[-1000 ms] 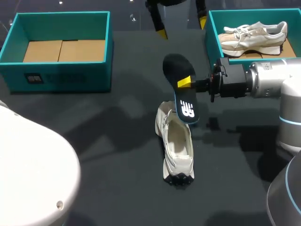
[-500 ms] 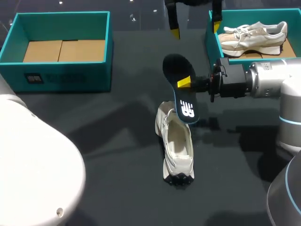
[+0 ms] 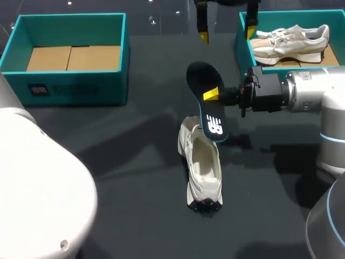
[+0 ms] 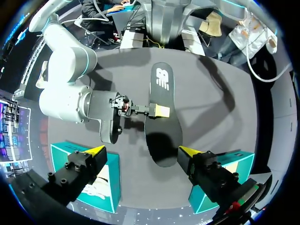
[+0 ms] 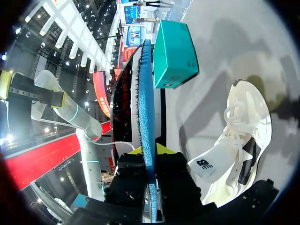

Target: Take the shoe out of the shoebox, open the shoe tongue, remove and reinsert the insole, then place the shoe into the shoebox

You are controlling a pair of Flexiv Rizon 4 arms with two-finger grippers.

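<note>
The right tool point(image 3: 211, 94) grips the dark insole point(image 3: 214, 124) by its sides above the middle of the tabletop point(image 3: 135, 189), the insole's lower end over the white shoe point(image 3: 204, 170) lying there. The left tool point(image 3: 226, 33) hangs wide open near the far edge, between two teal shoeboxes point(image 3: 70, 81) in the far corners.

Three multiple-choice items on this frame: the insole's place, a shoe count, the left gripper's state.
1. Where is the insole?
A. in a person's hand
B. in the right gripper, above the white shoe
C. inside the shoe
2. How many shoes show?
A. one
B. two
C. three
3. The left gripper is
A. open, empty
B. shut on the insole
C. shut on a shoe
1 B: yellow tips clamp its edge.
2 B: the white shoe on the table, a beige shoe in the right shoebox.
3 A: tips wide apart, touching nothing.
</note>
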